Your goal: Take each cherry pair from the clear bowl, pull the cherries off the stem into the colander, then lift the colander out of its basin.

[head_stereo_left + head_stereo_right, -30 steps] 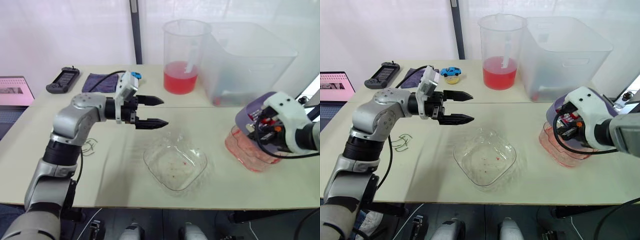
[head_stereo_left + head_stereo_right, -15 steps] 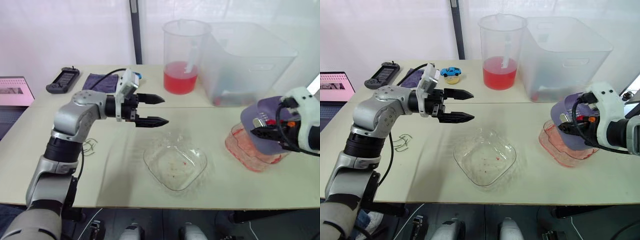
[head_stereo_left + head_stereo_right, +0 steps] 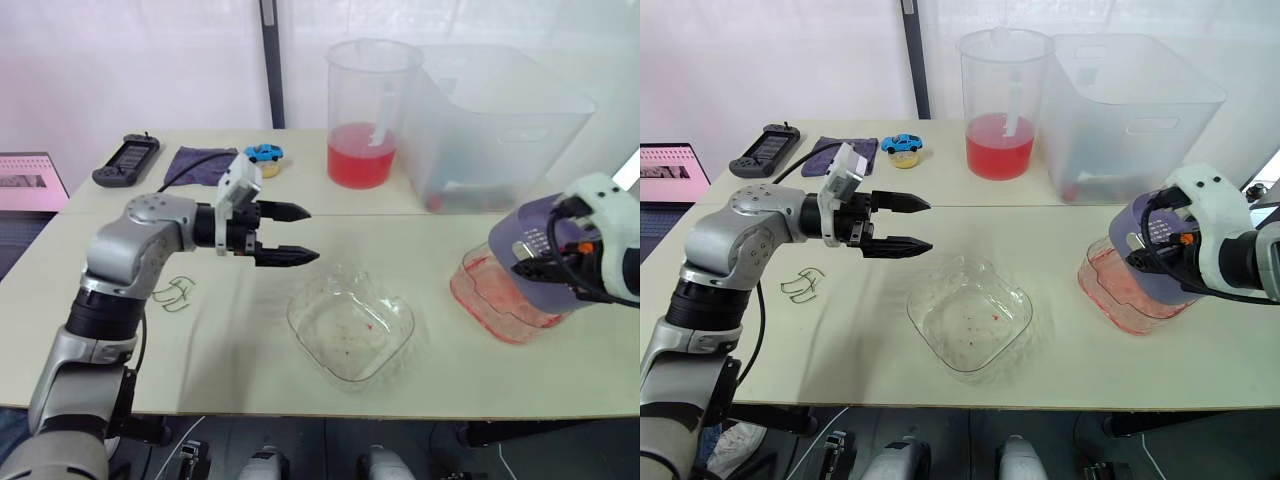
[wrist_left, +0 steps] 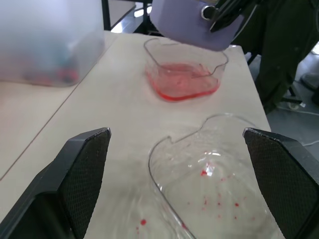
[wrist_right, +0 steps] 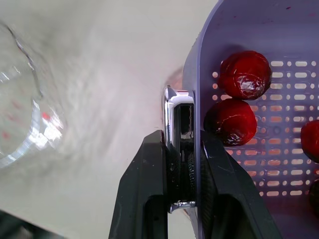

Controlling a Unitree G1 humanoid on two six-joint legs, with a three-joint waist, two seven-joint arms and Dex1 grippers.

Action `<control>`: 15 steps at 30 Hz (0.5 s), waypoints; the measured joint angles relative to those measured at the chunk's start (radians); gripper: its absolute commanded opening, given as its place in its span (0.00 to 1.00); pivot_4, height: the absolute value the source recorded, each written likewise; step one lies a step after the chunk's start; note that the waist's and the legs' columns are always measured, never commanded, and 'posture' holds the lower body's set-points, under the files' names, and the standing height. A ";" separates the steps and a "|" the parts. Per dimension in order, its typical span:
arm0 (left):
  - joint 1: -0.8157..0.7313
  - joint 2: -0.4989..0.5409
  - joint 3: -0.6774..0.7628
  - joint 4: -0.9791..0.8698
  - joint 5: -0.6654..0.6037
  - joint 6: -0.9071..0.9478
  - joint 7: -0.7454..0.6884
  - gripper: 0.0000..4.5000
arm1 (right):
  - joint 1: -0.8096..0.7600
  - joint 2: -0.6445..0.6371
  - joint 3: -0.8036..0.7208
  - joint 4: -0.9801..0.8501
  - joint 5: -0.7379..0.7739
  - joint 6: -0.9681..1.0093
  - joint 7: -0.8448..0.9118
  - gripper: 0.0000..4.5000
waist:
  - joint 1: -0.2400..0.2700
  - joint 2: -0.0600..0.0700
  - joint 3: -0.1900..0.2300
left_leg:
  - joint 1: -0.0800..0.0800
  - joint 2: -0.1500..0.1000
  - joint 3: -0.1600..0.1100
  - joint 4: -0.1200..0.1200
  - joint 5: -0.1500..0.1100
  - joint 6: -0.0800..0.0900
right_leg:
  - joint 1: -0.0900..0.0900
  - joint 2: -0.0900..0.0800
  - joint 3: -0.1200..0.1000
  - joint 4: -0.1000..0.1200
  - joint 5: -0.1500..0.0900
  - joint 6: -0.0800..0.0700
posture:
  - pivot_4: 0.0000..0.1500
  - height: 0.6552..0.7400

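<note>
A clear bowl (image 3: 350, 330) sits at the lower centre of the frame on the table (image 3: 250, 370), holding nothing but red flecks of juice. To its left, at centre left of the frame, a few green stems (image 3: 172, 293) lie on the table. Just beyond the bowl's far-left corner, the left gripper (image 3: 308, 234) hovers above the table, pointing towards the right of the frame, its jaws wide apart and holding nothing.

At the right edge of the frame, the right gripper (image 5: 182, 149) has its jaws clamped on the wall of the lilac colander (image 3: 530, 222), one finger inside and one outside. The colander hangs raised and tilted over its pink-stained basin (image 3: 470, 290), which stands on the table below it. The right wrist view shows dark red cherries (image 5: 244, 74) resting on the colander's perforated floor.

Farther back, in the upper centre of the frame, a tall pitcher (image 3: 365, 110) of red liquid stands beside a large clear storage bin (image 3: 500, 120). To the upper left lie a blue toy car (image 3: 263, 152), a dark cloth (image 3: 200, 163) and a black handheld controller (image 3: 127, 160).
</note>
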 measured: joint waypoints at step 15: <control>0.260 0.042 0.181 -0.197 -0.034 0.009 0.203 1.00 | 0.586 -0.625 -0.069 0.119 -0.512 -0.764 0.749 0.05 | -0.008 0.003 0.000 | 0.003 0.003 0.005 -0.002 0.000 0.000 | 0.000 0.000 0.003 -0.001 0.000 0.000 | 1.00 0.93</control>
